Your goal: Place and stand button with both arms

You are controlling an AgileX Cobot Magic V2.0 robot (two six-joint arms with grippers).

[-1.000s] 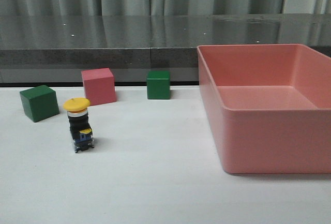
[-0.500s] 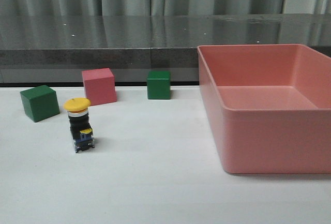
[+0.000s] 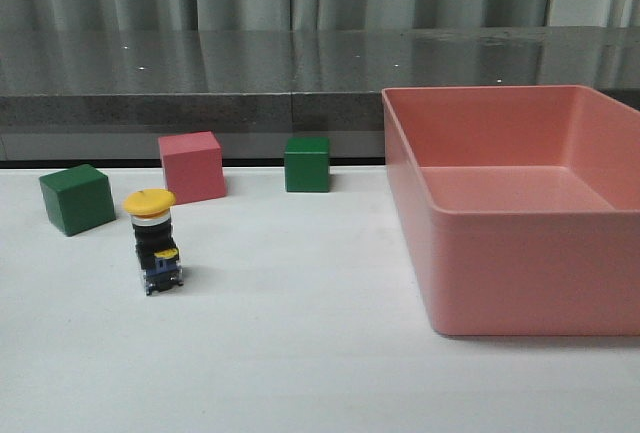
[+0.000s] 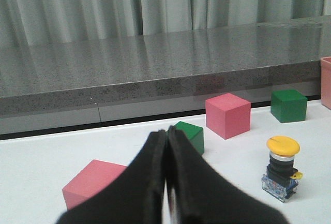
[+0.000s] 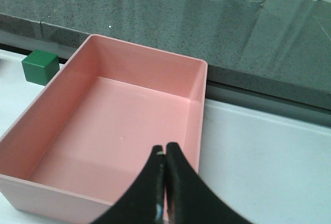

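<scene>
The button point(image 3: 153, 241) stands upright on the white table at the left, yellow cap on top, blue-grey base down. It also shows in the left wrist view point(image 4: 281, 168), upright and apart from the gripper. My left gripper point(image 4: 166, 136) is shut and empty, well above the table, some way from the button. My right gripper point(image 5: 164, 151) is shut and empty, short of the pink bin point(image 5: 129, 125) and pointing towards it from higher up. Neither arm shows in the front view.
A green cube point(image 3: 76, 198), a pink cube point(image 3: 191, 166) and a second green cube point(image 3: 306, 163) sit behind the button. Another pink cube point(image 4: 90, 185) lies close to my left gripper. The pink bin point(image 3: 520, 243) fills the right side. A grey ledge point(image 3: 200, 103) runs along the back.
</scene>
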